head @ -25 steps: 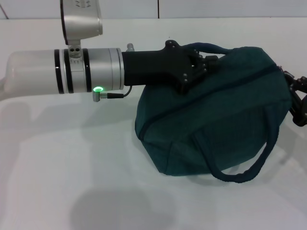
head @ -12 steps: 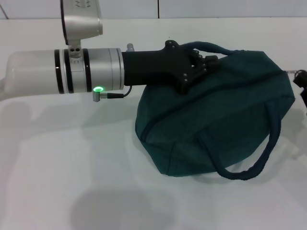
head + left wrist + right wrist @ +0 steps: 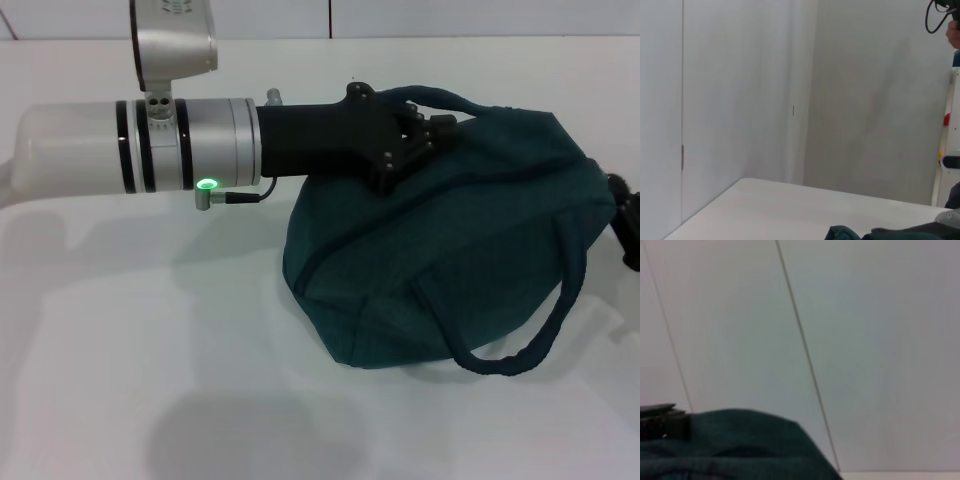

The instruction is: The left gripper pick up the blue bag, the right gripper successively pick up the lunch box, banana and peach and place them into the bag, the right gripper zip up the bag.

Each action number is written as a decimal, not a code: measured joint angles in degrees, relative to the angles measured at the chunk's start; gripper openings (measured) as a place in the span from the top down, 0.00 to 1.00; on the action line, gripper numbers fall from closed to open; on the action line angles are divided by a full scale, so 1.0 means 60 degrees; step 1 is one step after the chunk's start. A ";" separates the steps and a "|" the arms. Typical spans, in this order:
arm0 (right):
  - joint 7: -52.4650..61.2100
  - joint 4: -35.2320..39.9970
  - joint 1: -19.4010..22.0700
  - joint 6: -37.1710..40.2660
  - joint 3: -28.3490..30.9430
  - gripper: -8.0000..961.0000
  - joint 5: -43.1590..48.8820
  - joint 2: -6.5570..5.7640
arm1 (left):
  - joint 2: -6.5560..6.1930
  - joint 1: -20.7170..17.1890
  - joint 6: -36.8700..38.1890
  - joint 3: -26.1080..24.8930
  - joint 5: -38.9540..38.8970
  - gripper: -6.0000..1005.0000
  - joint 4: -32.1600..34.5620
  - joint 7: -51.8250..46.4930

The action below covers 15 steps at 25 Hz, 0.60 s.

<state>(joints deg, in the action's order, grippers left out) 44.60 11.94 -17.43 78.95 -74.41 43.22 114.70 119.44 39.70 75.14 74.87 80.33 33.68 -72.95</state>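
Blue bag held, zipper apparently shut

The left gripper [image 3: 425,135] has its fingers clamped on the fabric of the blue bag [image 3: 450,250], which rests on the desk [image 3: 150,350]; no food shows, so packing looks done. The right gripper [image 3: 625,225] sits at the bag's end, its grip unclear.

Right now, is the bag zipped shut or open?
Shut, as far as the head view shows: the blue bag shows a continuous closed zipper line and no lining. The stretch under the left tool is hidden.
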 joint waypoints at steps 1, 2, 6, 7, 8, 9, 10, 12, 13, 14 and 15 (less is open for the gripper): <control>0.0000 0.0000 0.0000 0.0000 0.0000 0.98 0.0000 0.0000 | 0.0000 0.0001 0.0002 0.0000 -0.0012 0.90 -0.0002 0.0000; 0.0138 0.0000 -0.0025 0.0001 0.0001 0.98 0.0130 -0.0001 | 0.0001 0.0003 0.0014 0.0001 -0.0021 0.89 -0.0002 0.0000; 0.0410 0.0020 -0.0010 0.0041 0.0007 0.95 0.0143 -0.0009 | 0.0054 -0.0045 0.0026 0.0029 -0.0053 0.89 -0.0002 0.0000; 0.0464 0.0033 0.0005 0.0049 0.0010 0.93 0.0146 -0.0016 | 0.0059 -0.0064 0.0028 0.0048 -0.0065 0.89 -0.0007 0.0000; 0.0485 0.0047 0.0025 0.0070 0.0022 0.92 0.0148 -0.0020 | 0.0066 -0.0083 0.0031 0.0070 -0.0074 0.89 -0.0025 -0.0002; 0.0495 0.0057 0.0047 0.0095 0.0042 0.91 0.0149 -0.0025 | 0.0071 -0.0104 0.0036 0.0091 -0.0075 0.89 -0.0045 -0.0015; 0.0500 0.0066 0.0081 0.0171 0.0059 0.89 0.0151 -0.0025 | 0.0075 -0.0123 0.0039 0.0096 -0.0078 0.89 -0.0059 -0.0030; 0.0503 0.0068 0.0140 0.0334 0.0089 0.87 0.0138 -0.0024 | 0.0078 -0.0194 0.0047 0.0101 -0.0172 0.89 -0.0074 -0.0060; 0.0504 0.0066 0.0168 0.0404 0.0100 0.85 0.0118 -0.0024 | 0.0079 -0.0262 0.0053 0.0101 -0.0328 0.89 -0.0075 -0.0049; 0.0505 0.0066 0.0191 0.0479 0.0113 0.84 0.0090 -0.0027 | 0.0080 -0.0327 0.0056 0.0103 -0.0452 0.89 -0.0075 -0.0017; 0.0506 0.0066 0.0212 0.0547 0.0130 0.83 0.0082 -0.0032 | 0.0079 -0.0378 0.0056 0.0103 -0.0557 0.89 -0.0073 0.0015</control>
<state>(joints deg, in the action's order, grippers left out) 47.63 12.34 -16.16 82.23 -73.63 43.71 114.50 119.92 37.43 75.48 75.49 76.99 33.24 -72.86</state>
